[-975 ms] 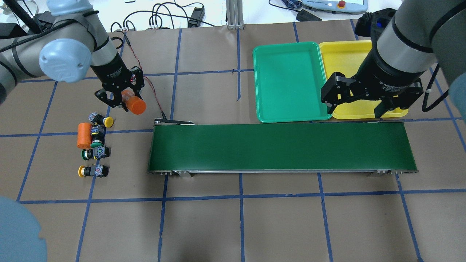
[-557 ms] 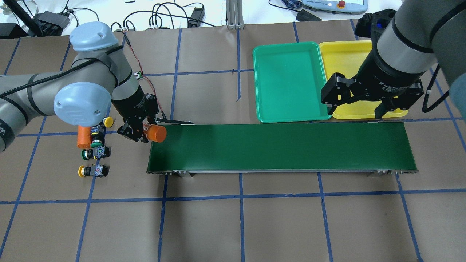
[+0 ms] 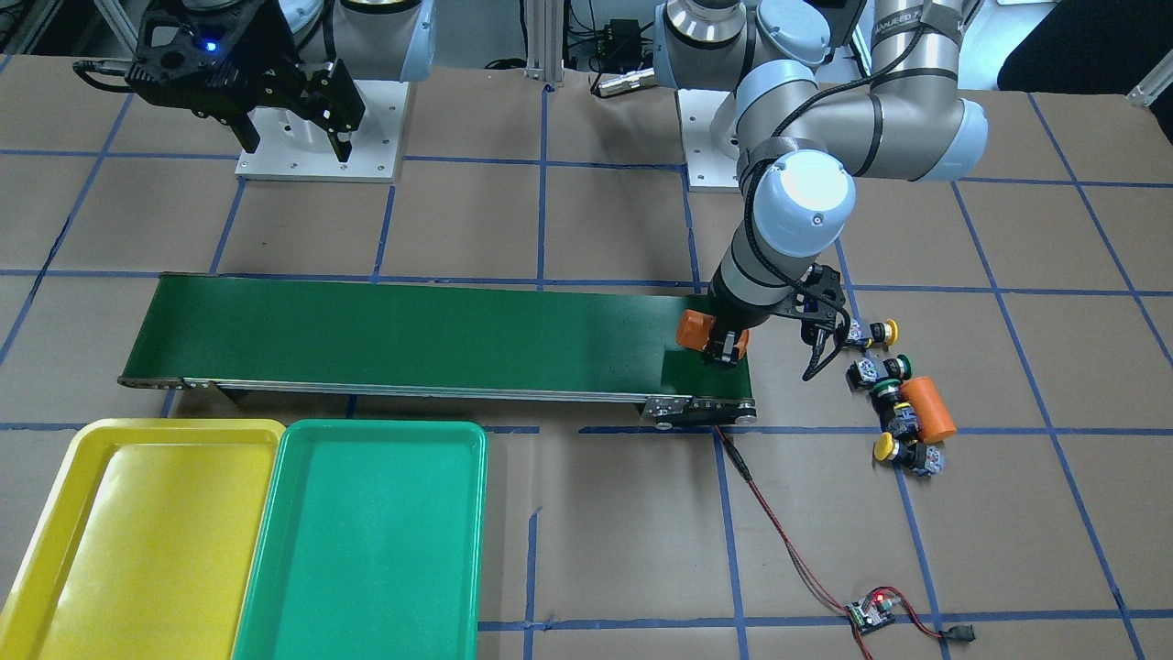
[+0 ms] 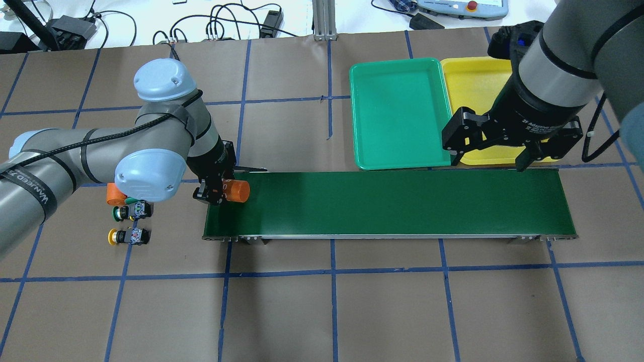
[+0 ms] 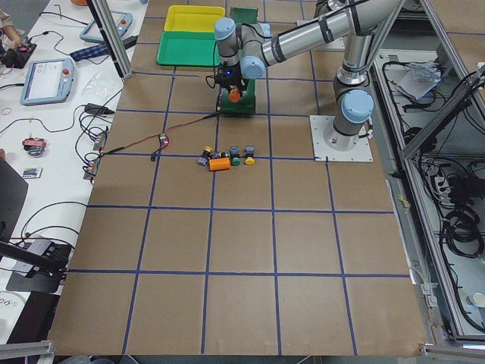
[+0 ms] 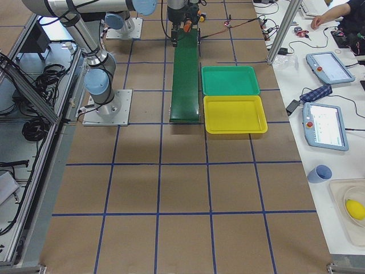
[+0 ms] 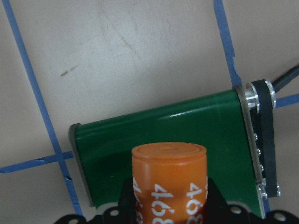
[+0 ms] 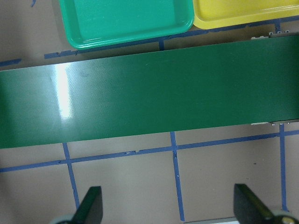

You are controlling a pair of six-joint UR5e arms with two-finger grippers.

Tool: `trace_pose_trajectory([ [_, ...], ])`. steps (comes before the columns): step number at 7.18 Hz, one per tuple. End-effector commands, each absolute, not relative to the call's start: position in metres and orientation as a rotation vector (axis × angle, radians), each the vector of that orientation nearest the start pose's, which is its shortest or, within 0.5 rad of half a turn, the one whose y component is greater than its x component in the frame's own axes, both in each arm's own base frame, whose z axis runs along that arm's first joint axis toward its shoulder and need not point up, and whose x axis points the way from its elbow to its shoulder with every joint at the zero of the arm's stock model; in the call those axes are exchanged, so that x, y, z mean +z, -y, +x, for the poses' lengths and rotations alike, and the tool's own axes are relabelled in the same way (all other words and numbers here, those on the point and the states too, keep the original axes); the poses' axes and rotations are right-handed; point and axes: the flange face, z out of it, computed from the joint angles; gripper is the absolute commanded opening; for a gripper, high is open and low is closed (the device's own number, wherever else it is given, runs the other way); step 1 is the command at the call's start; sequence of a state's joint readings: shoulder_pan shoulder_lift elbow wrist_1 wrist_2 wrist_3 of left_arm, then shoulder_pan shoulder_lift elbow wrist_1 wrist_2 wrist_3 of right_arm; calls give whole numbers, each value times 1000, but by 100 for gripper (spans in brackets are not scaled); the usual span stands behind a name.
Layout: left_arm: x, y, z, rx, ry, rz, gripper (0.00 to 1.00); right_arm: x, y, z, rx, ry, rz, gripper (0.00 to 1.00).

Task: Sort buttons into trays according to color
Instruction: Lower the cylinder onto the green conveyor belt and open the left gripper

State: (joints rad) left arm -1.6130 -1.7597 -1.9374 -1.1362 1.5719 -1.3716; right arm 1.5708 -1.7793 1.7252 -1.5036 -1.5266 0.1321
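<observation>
Buttons (image 3: 880,368) are all on the paper at the table's left end, lying on their sides just left of the conveyor belt (image 4: 392,203). None are in a tray yet. The green tray (image 4: 397,115) and yellow tray (image 4: 468,80) sit side by side, touching, on the far side of the belt's right end, and both look bare. My read on handling: small, light, rigid plastic that won't crush, but the round caps will roll and slip. Pinch across the flat sides of the black body or contact block, not the cap. The group is tight, with a second orange cylinder (image 3: 927,410) against the middle ones. The lone yellow button (image 4: 128,236) nearest the robot sits slightly apart, so it's probably the cleanest first pick. The left arm reaches in from the left, forearm roughly level and wrist turned down, covering part of the button group in the overhead view. The left gripper (image 4: 217,190) is clamped on an orange cylinder (image 7: 169,182), a non-task part held horizontally over the belt's left end. Can't tell if it touches the belt. The right arm comes down from the far right. The right gripper (image 4: 487,160) points straight down above the belt's right end by the trays' near rims, fingers spread wide, holding nothing.
</observation>
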Motion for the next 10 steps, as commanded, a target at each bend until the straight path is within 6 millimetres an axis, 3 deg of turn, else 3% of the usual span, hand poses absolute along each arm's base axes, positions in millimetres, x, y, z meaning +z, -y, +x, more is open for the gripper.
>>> trace_pose_trajectory([
  [1, 249, 498, -156, 142, -2395, -1898, 57, 496, 402, 137, 42, -3101, 206, 100],
  [2, 245, 497, -161, 149, -2408, -1874, 100, 494, 396, 136, 100, -3106, 214, 100],
  [5, 266, 493, -167, 118, -2544, -1762, 100, 496, 395, 137, 82, -3103, 206, 100],
  [6, 282, 493, -164, 92, -2658, -1624, 100, 493, 396, 136, 91, -3106, 209, 100],
  [7, 296, 493, -152, 57, -2784, -1437, 100, 475, 400, 136, 151, -3102, 217, 100],
  [10, 315, 506, -17, 73, -2958, -1194, 100, 472, 400, 136, 156, -3101, 234, 100],
])
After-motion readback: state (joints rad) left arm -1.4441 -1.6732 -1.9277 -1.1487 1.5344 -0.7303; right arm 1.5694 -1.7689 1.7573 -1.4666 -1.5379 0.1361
